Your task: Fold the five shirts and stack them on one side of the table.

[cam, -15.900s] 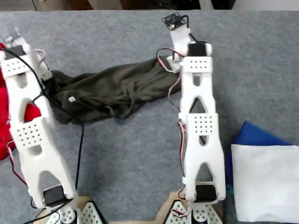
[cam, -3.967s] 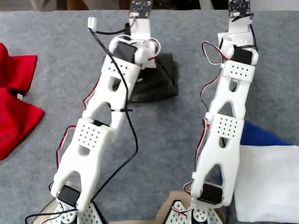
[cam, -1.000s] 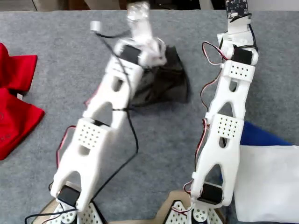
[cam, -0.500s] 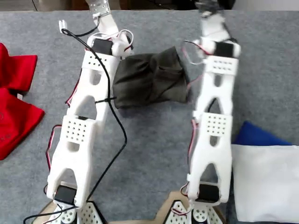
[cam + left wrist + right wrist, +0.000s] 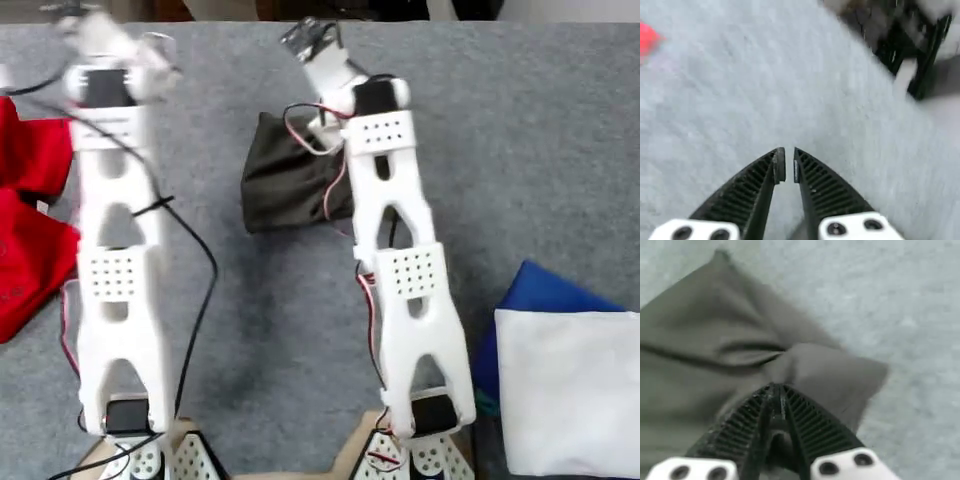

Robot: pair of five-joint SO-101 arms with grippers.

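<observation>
A dark olive shirt [image 5: 285, 180] lies bunched on the grey table at the middle back. My right gripper [image 5: 776, 388] is shut on nothing above the olive shirt [image 5: 715, 325], and its arm [image 5: 385, 190] covers the shirt's right part. My left gripper [image 5: 785, 162] hangs over bare grey table with its fingers shut on nothing, at the far left back [image 5: 95, 40] near two red shirts [image 5: 30, 240]. A folded white shirt [image 5: 565, 385] lies on a blue one [image 5: 545, 290] at the front right.
The red shirts lie loose along the left edge. The white-on-blue stack takes the front right corner. Dark things beyond the table's back edge [image 5: 920, 50] show blurred in the left wrist view. Bare grey table [image 5: 540, 130] stretches across the back right.
The left arm has let the olive shirt go and swung left toward the red shirts. The right arm has swung left over the shirt, whose left side now lies drawn in.
</observation>
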